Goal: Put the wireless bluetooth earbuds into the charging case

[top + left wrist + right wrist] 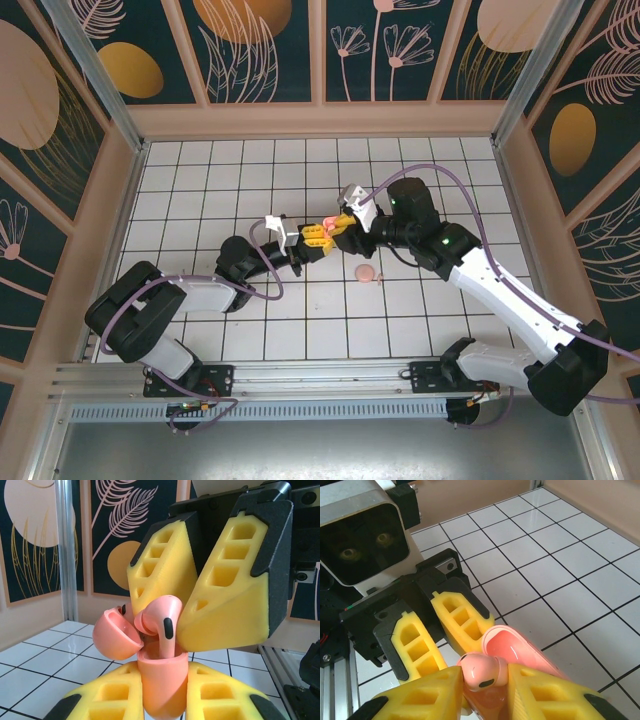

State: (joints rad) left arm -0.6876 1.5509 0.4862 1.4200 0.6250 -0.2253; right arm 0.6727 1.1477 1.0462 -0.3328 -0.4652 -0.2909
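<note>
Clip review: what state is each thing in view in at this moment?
Salmon pink plastic charging case: lid open, body gripped.
Pink wireless bluetooth earbud: stem partly in the case, head above the rim.
Left yellow-padded pincer: shut on the case.
Right yellow-padded pincer: shut on the earbud.
Small pale pink round piece: lying loose on the white tiled table.

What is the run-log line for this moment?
left end effector: shut on open salmon plastic charging case | right end effector: shut on pale pink plastic earbud | earbud stem partly in case
</note>
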